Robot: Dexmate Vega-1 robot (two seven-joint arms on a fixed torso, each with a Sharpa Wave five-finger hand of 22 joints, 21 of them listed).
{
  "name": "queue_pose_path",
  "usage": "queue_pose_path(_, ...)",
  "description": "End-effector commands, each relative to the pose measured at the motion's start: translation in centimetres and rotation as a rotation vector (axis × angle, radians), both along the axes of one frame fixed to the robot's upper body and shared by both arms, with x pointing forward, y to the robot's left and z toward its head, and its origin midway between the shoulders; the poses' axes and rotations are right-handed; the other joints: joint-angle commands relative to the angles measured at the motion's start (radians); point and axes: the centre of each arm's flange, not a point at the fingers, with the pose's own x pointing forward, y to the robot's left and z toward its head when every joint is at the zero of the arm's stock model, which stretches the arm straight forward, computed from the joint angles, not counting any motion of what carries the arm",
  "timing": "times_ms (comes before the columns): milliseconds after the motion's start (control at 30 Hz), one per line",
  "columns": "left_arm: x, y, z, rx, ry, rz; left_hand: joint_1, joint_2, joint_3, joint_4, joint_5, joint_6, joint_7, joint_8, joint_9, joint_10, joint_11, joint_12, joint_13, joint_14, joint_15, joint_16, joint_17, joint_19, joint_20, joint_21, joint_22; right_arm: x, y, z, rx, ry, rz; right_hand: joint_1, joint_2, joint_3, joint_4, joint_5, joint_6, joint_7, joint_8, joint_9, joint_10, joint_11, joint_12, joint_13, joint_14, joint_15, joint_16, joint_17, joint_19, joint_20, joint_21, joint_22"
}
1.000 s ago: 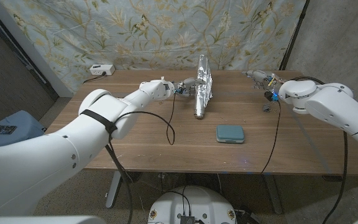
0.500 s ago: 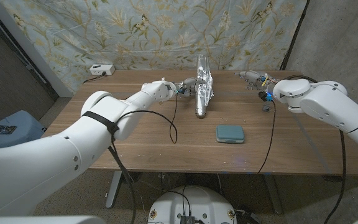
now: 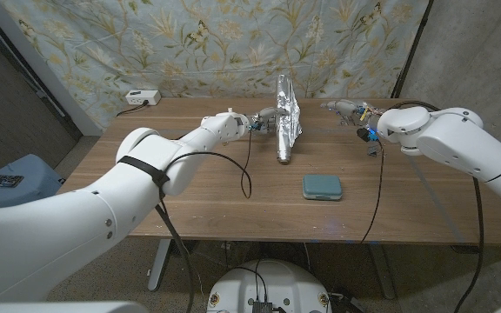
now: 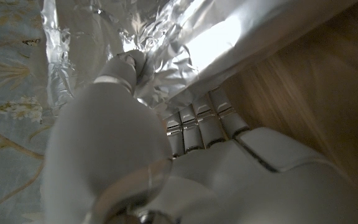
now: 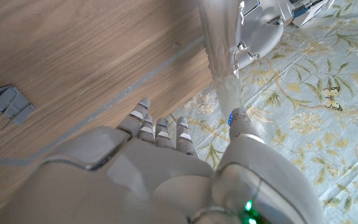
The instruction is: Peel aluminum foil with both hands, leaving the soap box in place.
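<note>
Foil: a crinkled silver sheet of aluminium foil (image 3: 284, 117) is held in the air above the far middle of the brown wooden table (image 3: 216, 196), its lower end off the wood and its upper part rising against the backdrop; in the left wrist view the foil (image 4: 185, 43) is bright and creased right against the fingers.
Left hand: the white left hand (image 3: 263, 120) reaches across the table to the foil's left side and grips it; in the left wrist view the thumb and fingers (image 4: 201, 121) close on the sheet.
Right hand: the white right hand (image 3: 344, 108) hangs over the far right part of the table, apart from the foil, fingers pointing toward it; in the right wrist view the fingers (image 5: 157, 127) lie close together and fairly straight with nothing between them, though how far they are spread I cannot tell exactly.
Soap box: a teal rounded rectangular soap box (image 3: 323, 186) lies flat on the table, nearer the robot than the foil and a little to its right, touching neither hand.
Other things: a white power strip (image 3: 143, 97) sits at the far left corner of the table; a pale blue floral cloth (image 3: 216, 43) hangs behind; a grey binder clip (image 5: 8, 102) lies on the wood in the right wrist view.
</note>
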Motion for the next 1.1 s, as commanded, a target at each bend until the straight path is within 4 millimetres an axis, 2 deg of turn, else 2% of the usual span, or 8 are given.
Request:
queue_pose_path(33, -0.2, -0.7, -0.1, -0.017, 0.017, -0.025, 0.058, 0.051, 0.016, 0.000, 0.096, 0.091, -0.082, 0.121, 0.048, 0.094, -0.085, 0.000, 0.004, 0.081, -0.074, -0.001, 0.005, 0.002, -0.006, 0.011, -0.003, -0.9, 1.1, -0.1, -0.058, 0.015, 0.009, 0.012, -0.001, -0.003, -0.001, 0.000, -0.012, 0.087, 0.000, -0.001, -0.007, 0.002, -0.004, 0.001, -0.003, 0.002, -0.002, 0.003, -0.001, 0.006, 0.000, 0.004)
queue_pose_path(500, -0.6, -1.7, 0.2, -0.048, 0.025, -0.058, 0.065, 0.049, 0.015, -0.002, 0.106, 0.099, -0.091, 0.123, 0.052, 0.107, -0.096, -0.001, 0.011, 0.094, -0.082, 0.001, 0.011, 0.005, -0.012, 0.031, -0.012, -1.0, 2.4, -1.0, -0.108, 0.044, -0.019, 0.021, -0.001, -0.002, -0.004, 0.000, -0.015, 0.086, 0.005, 0.000, 0.007, 0.002, 0.003, 0.002, 0.012, 0.002, 0.005, 0.003, 0.020, 0.019, 0.008, 0.004)
queue_pose_path(1100, -0.6, -2.8, 0.6, -0.050, 0.029, -0.011, 0.069, 0.046, 0.013, -0.001, 0.117, 0.104, -0.091, 0.126, 0.058, 0.116, -0.099, -0.001, 0.026, 0.099, -0.089, 0.000, 0.018, 0.003, -0.012, 0.052, -0.023, -1.6, 3.2, -0.7, -0.200, 0.053, -0.017, 0.033, 0.001, 0.002, -0.008, 0.000, -0.015, 0.086, 0.008, 0.000, 0.013, 0.002, 0.005, 0.002, 0.017, 0.002, 0.006, 0.003, 0.022, 0.024, 0.008, 0.004)
